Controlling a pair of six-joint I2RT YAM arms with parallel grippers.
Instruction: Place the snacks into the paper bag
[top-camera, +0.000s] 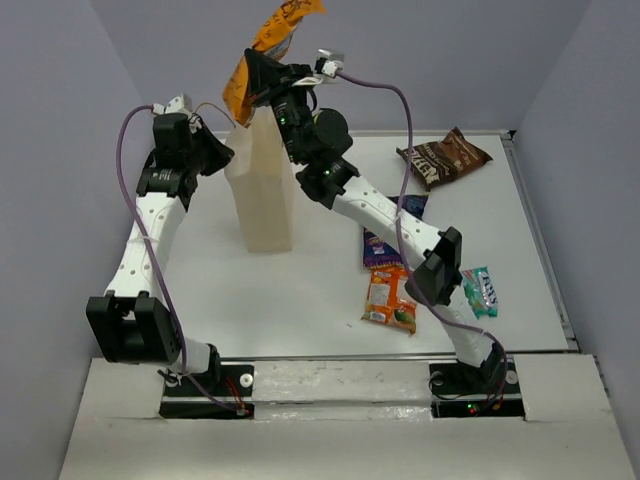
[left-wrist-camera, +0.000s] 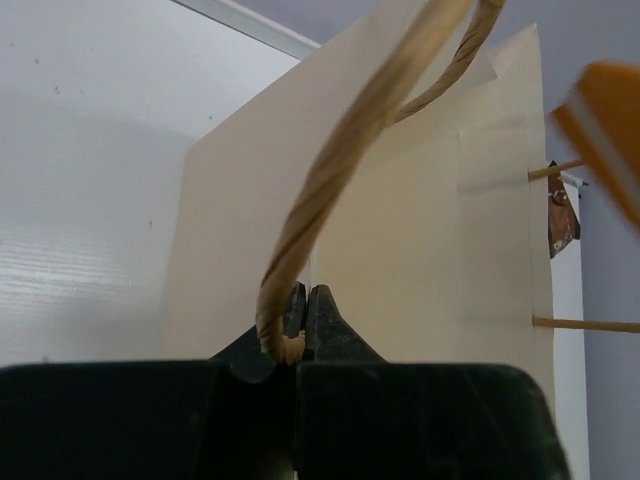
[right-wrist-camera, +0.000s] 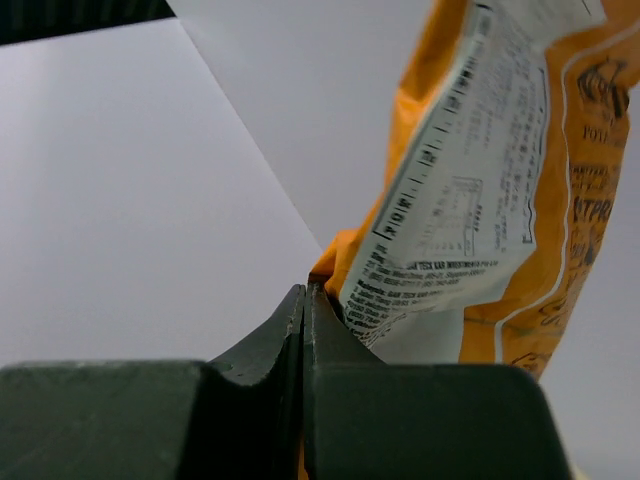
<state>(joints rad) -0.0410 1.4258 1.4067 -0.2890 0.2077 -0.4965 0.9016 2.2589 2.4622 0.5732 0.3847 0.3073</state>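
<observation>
- The left gripper (left-wrist-camera: 305, 300) pinches the cord handle (left-wrist-camera: 340, 150) of the paper bag (top-camera: 265, 190); keep it steady.
- The right gripper (right-wrist-camera: 305, 300) clamps the orange chip bag (right-wrist-camera: 480, 180); centre it over the mouth before lowering.

Lab rig: white table (top-camera: 300, 290), grey partition walls (top-camera: 50, 120).

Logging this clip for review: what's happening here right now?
The left gripper is shut on a cord handle of the upright paper bag. The right gripper pinches the large orange-yellow chip bag by an edge and holds it above the bag's top. The brown bag, dark blue bag, small orange packet and small teal-green packet lie on the table, not yet bagged.
</observation>
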